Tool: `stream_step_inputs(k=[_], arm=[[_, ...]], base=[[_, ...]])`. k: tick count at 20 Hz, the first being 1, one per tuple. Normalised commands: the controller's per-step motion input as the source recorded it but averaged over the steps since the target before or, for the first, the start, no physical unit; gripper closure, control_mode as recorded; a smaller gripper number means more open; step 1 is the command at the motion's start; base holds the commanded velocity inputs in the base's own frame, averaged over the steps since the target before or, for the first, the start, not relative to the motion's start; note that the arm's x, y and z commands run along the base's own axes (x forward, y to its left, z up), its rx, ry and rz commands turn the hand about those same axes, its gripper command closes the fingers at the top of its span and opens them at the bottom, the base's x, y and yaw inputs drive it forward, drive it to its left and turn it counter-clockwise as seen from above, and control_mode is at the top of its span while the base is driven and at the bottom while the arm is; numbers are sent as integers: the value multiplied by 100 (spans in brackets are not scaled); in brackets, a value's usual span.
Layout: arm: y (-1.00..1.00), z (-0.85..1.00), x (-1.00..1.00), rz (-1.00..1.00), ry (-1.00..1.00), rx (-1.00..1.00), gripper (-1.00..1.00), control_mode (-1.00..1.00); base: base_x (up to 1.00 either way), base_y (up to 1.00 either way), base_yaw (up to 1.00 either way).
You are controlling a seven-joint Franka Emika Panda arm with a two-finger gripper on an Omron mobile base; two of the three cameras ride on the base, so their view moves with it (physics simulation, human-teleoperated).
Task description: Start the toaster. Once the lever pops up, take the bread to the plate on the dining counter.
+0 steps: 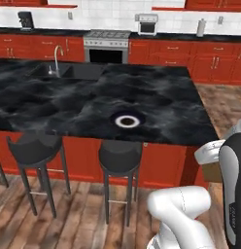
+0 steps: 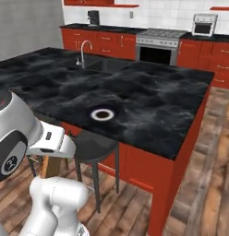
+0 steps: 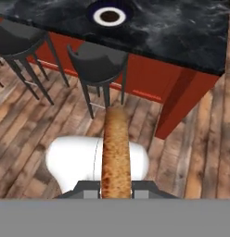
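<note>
1 slice, the bread [image 3: 116, 152], hangs edge-on in the gripper [image 3: 116, 189], whose jaws are clamped on its upper end; holding it this way likely keeps it steady for the carry. The plate [image 3: 109, 16] waits at 12 o'clock in the hand view, on the dining counter [image 3: 182, 32], above 2 dark stools [image 3: 96, 65]. The left base view puts the plate [image 1: 127, 121] near the counter's front edge and the bread [image 1: 211, 171] tucked behind the arm at 3 o'clock. The right base view shows the bread [image 2: 51, 167] at 8 o'clock and, unlike the hand view, the sink faucet [image 2: 83, 51].
</note>
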Motion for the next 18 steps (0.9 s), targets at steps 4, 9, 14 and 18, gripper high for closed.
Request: stream_step_inputs(k=[4, 9, 14, 18], arm=[[0, 0, 0, 0, 0, 0, 100, 100], [0, 0, 0, 0, 0, 0, 100, 100], [0, 0, 0, 0, 0, 0, 100, 100], [0, 0, 0, 0, 0, 0, 100, 100]], base=[[23, 83, -67], [18, 76, -56], [28, 64, -40], [67, 24, -16]])
